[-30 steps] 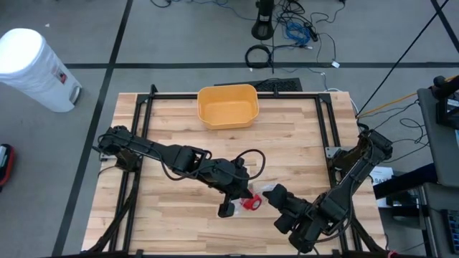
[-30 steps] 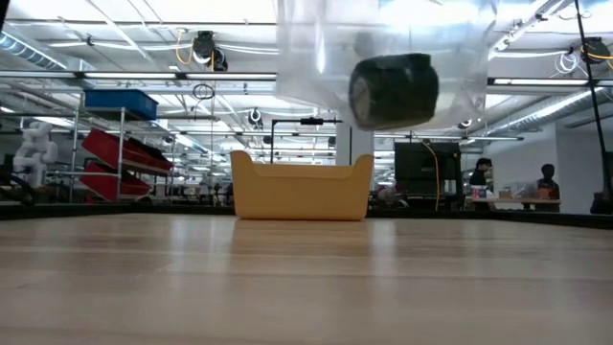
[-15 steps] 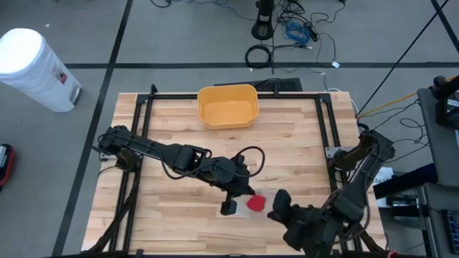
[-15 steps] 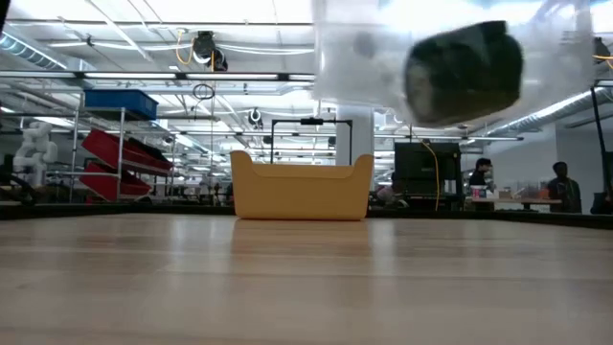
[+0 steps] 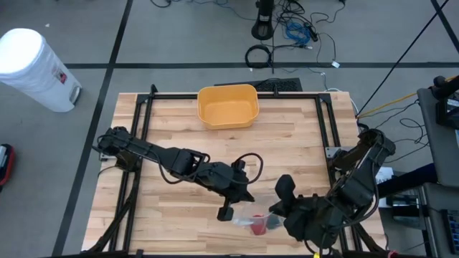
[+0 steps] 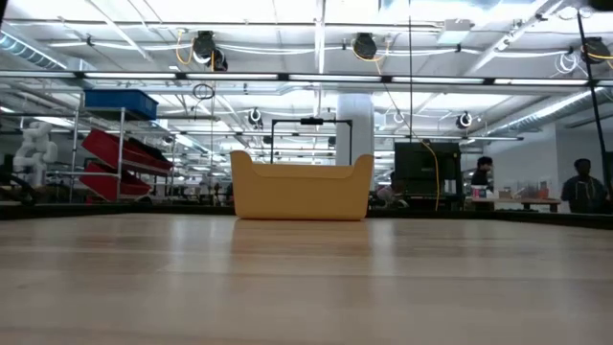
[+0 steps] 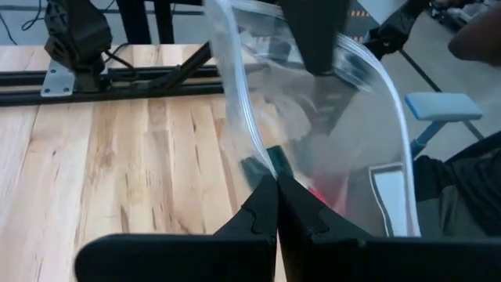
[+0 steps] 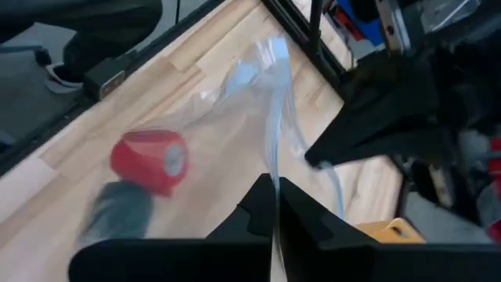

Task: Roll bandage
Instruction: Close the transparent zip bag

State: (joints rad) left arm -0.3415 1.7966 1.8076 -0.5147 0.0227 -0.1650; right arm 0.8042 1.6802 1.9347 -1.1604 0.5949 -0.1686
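At the near edge of the bench (image 5: pixel 172 136), a clear bag (image 5: pixel 252 219) is held up between the two grippers. The right gripper (image 8: pixel 274 205) is seen on the bag's right side, its fingers pressed together on the bag's rim, as the right wrist view shows. The left gripper (image 7: pixel 277 205) is seen just left of the bag, its fingers likewise pinched shut on the rim, with the plastic rising from between them in the left wrist view. Inside the bag a red roll (image 8: pixel 149 160) is seen, lying on its side with a pale end face turned outward; in the high view it shows as a red patch (image 5: pixel 258 228) low in the bag, between the two grippers. A dark roll (image 8: pixel 117 210) is seen just beside the red one in the right wrist view, blurred, and whether they touch cannot be told. The left arm (image 5: pixel 165 158) is stretched from the left side of the bench toward the bag; the right arm (image 5: pixel 358 172) is folded in from the right. At the far edge of the bench, near its middle, a yellow bin (image 5: pixel 228 105) stands well apart from the bag. Off the bench, to the far left, a white can (image 5: pixel 34 68) stands on the floor. In the low view, people (image 6: pixel 584 182) are seen far behind the bench, on the right.
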